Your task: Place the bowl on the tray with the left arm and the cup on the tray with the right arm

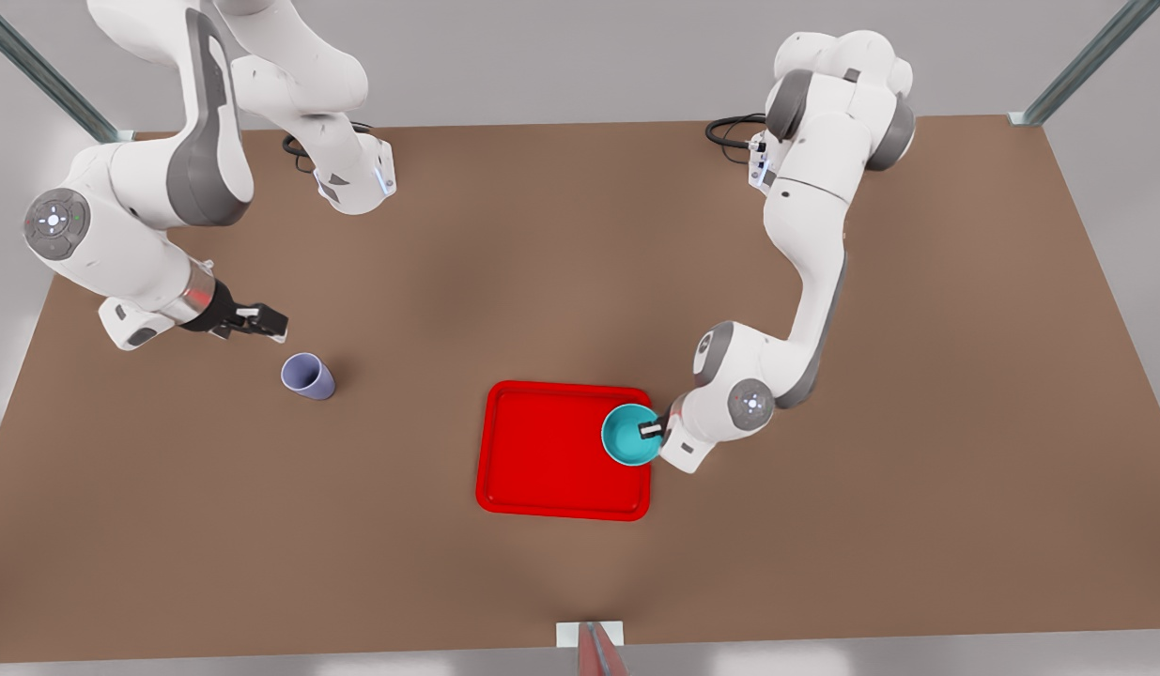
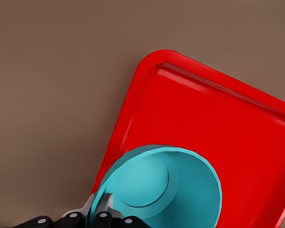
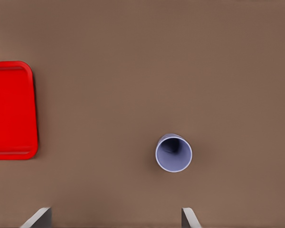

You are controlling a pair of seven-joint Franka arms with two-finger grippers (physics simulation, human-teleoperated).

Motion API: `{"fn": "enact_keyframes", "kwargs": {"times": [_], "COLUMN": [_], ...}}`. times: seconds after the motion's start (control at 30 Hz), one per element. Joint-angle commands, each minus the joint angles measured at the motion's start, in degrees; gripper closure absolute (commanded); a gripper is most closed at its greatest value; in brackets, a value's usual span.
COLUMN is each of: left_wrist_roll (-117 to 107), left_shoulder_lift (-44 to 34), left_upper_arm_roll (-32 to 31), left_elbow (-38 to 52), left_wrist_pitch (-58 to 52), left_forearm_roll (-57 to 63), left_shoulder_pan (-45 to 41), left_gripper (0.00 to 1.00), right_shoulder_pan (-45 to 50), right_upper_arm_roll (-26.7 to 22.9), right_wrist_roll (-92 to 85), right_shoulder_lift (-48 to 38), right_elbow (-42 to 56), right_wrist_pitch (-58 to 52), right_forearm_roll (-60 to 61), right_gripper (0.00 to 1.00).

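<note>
— Two things to place; where do they stand?
— Bowl [image 1: 628, 436] hangs over the tray [image 1: 542, 451] edge, rim pinched by the left tool [image 1: 657, 429]; release seems next. Cup [image 1: 307, 376] sits on the table [image 1: 580, 235], right tool [image 1: 271, 322] spread open nearby.

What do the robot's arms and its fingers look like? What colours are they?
Both arms are glossy white with rounded grey joints; round grey caps carry small lights. Black cables curl at their bases. The right gripper is black with a silver wrist ring and pale grey fingers. The left gripper has a white wrist, black parts and light fingers.
</note>
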Motion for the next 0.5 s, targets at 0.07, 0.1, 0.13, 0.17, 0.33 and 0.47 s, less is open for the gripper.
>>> {"fn": "enact_keyframes", "kwargs": {"times": [0.07,0.1,0.13,0.17,0.33,0.47], "left_wrist_roll": [-1.0,-1.7,-2.2,-2.3,-1.0,39.6], "left_shoulder_lift": [0.9,1.6,1.7,1.7,2.2,-14.8], "left_upper_arm_roll": [-0.1,-0.1,-0.2,-0.2,0.2,11.9], "left_elbow": [0.4,0.4,0.4,0.4,0.4,-2.5], "left_wrist_pitch": [1.6,3.0,3.1,3.4,4.6,-16.9], "left_forearm_roll": [-0.5,-0.6,-0.6,-0.7,-0.3,13.9], "left_shoulder_pan": [-0.3,-0.4,-0.8,-1.0,-1.1,1.0], "left_gripper": [0.79,0.79,0.79,0.79,0.0,0.0], "right_shoulder_pan": [-2.1,-2.1,-2.1,-2.1,-2.1,-2.1], "right_upper_arm_roll": [-0.5,-0.5,-0.5,-0.5,-0.5,-0.6], "right_wrist_roll": [-0.1,-0.1,-0.1,-0.1,-0.1,-0.1], "right_shoulder_lift": [0.0,-0.1,0.0,0.0,0.0,0.0], "right_elbow": [0.0,0.0,-0.1,0.0,0.0,0.0], "right_wrist_pitch": [0.0,0.0,0.0,0.0,0.0,0.1], "right_forearm_roll": [0.0,0.0,0.0,0.0,0.0,0.0], "right_gripper": [0.0,0.0,0.0,0.0,0.0,0.0]}}
